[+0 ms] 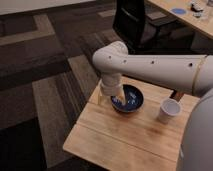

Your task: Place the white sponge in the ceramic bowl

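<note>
Dark-blue ceramic bowl (134, 98) lies just beneath the gripper (118, 99).

You look down on a dark carpet floor (45, 75) banded in brown and tan. A black office chair (132, 22) stands at 1 o'clock, with a long pale wooden desk (187, 20) at 2 o'clock. The light plank-wood counter (115, 140) fills 5 o'clock, and your claw (113, 96) hangs over its 11 o'clock edge.

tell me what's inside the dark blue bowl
In the ceramic bowl, the right half shows only flecked blue glaze. The tool hangs over the left half and hides it; no white sponge is visible.
</note>
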